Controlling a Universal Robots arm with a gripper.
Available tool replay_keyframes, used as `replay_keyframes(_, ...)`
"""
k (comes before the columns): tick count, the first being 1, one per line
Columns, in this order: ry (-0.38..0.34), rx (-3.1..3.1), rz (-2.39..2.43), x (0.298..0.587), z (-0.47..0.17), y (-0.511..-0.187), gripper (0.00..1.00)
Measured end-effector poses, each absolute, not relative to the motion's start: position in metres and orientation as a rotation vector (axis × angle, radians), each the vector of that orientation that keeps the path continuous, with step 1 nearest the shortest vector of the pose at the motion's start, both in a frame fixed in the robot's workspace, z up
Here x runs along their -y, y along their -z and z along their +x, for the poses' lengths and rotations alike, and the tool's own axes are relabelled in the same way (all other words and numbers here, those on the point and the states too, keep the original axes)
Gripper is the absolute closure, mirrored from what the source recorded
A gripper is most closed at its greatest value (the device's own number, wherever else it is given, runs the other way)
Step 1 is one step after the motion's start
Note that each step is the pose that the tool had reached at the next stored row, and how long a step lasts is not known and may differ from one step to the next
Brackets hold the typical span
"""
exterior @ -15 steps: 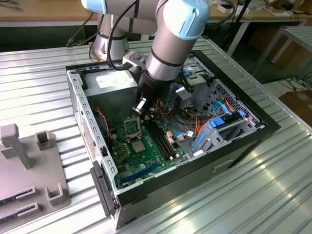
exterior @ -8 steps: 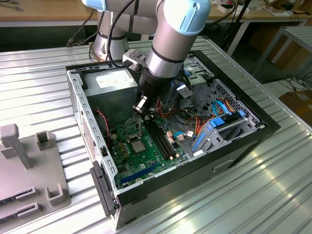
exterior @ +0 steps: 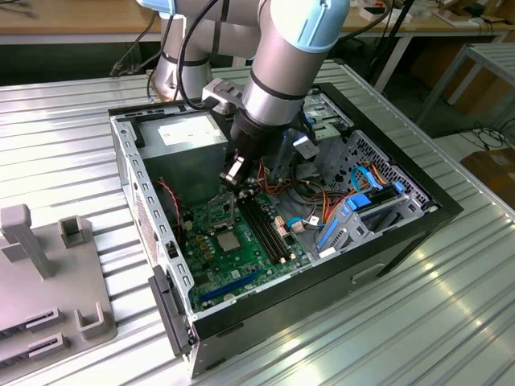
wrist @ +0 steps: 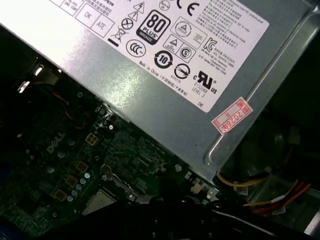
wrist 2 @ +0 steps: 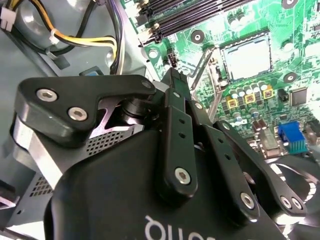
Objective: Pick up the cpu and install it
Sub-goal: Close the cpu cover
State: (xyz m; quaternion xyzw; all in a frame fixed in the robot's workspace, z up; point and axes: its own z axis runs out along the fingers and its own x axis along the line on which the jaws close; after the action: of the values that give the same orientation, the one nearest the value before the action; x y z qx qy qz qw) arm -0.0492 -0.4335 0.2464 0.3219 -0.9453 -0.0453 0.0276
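The cpu (exterior: 227,240) lies flat in its socket on the green motherboard (exterior: 241,257), its silver-grey face up. It also shows in both wrist views (wrist 2: 246,59) (wrist: 99,203). The hollow socket frame (wrist 2: 212,80) stands tilted up beside it, with the thin metal lever (wrist 2: 199,64) raised. My gripper (exterior: 232,172) hangs above the board, a little behind the socket and in front of the power supply. Its black fingers (wrist 2: 176,107) run together to one tip, shut, with nothing seen between them.
The open computer case (exterior: 145,201) lies on a ribbed metal table (exterior: 451,322). A grey power supply (exterior: 187,141) fills the back corner. Memory slots (exterior: 265,225), loose cables (exterior: 322,209) and a blue drive bracket (exterior: 346,221) sit at the exterior view's right. A grey fixture (exterior: 48,273) stands at its left.
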Motion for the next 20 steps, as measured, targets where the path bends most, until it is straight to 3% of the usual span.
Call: replay_keyframes(20, 0.133, 2.827, 1.213, 0.4335, -0.0491, -0.2553, 0.89)
